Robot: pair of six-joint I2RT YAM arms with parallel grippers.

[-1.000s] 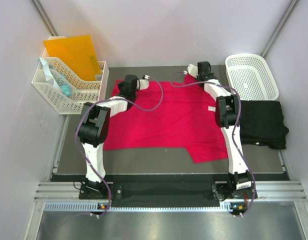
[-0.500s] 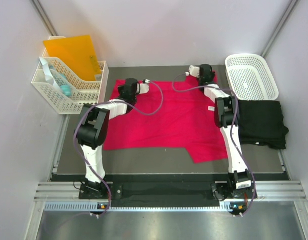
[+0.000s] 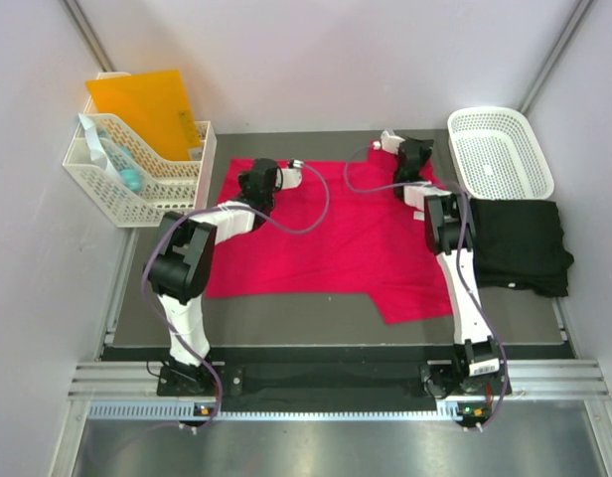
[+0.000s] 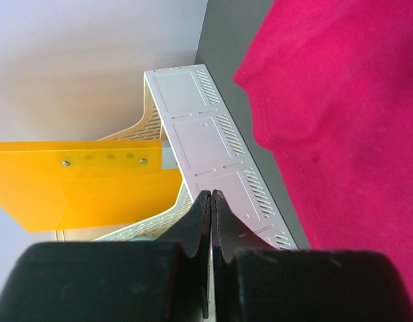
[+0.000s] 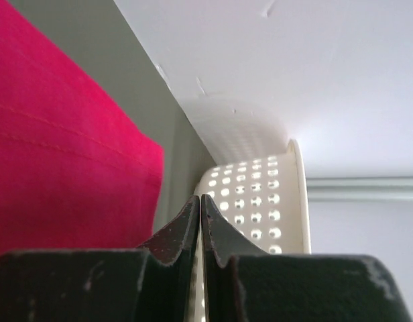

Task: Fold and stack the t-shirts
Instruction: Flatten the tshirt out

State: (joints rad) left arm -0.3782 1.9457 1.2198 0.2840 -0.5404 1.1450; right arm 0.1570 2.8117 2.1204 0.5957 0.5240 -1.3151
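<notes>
The pinkish-red t-shirt (image 3: 336,234) lies spread flat across the middle of the dark table, and its cloth also shows in the left wrist view (image 4: 347,100) and the right wrist view (image 5: 59,168). The black t-shirt (image 3: 520,243) lies bunched at the right side, below the basket. My left gripper (image 3: 256,184) (image 4: 211,194) hovers over the red shirt's far left corner, shut with nothing between its fingers. My right gripper (image 3: 417,159) (image 5: 200,198) is at the shirt's far right corner, also shut and empty.
A white lattice basket (image 3: 500,149) (image 5: 260,194) stands at the back right. A white desk organizer (image 3: 137,179) (image 4: 213,154) with a yellow folder (image 3: 147,109) (image 4: 79,181) stands at the back left. Side walls close in on both sides.
Both grippers have drifted slightly, the left one nearer and the right one rightward and back, over the red shirt's far edge. Both stayed shut, and the shirts have not moved.
</notes>
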